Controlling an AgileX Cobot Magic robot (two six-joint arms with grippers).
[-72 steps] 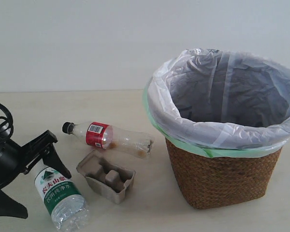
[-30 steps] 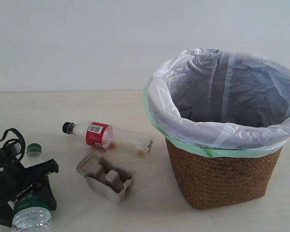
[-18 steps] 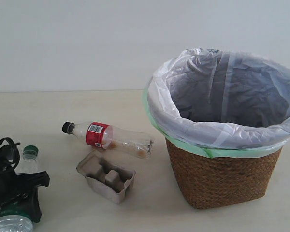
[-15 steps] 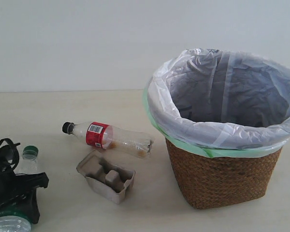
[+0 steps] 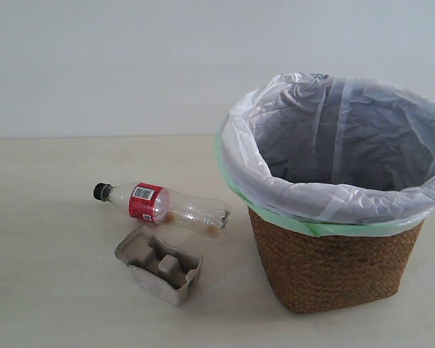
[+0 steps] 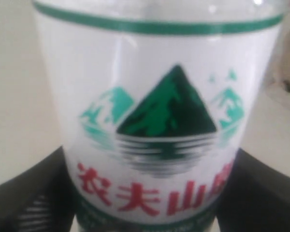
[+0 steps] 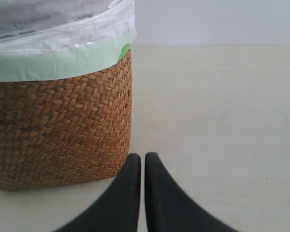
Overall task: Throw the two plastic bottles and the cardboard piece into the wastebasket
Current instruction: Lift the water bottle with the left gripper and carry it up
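The wider bottle with the green-white label [image 6: 157, 125] fills the left wrist view, held between the black fingers [image 6: 24, 203] of my left gripper [image 6: 150, 193], which is shut on it. Neither shows in the exterior view. The slimmer bottle with black cap and red label [image 5: 163, 207] lies on its side on the table. The grey-beige cardboard piece [image 5: 159, 264] sits just in front of it. The wicker wastebasket [image 5: 333, 268] with its white bag stands to the right. My right gripper [image 7: 142, 159] is shut and empty, beside the wastebasket [image 7: 58, 130].
The pale table [image 5: 43, 181] stretches left of the bottle and behind the basket. A plain white wall runs along the back.
My left gripper, holding the green-label bottle, has moved up and left out of the exterior view. The red-label bottle, cardboard piece and wastebasket have stayed put.
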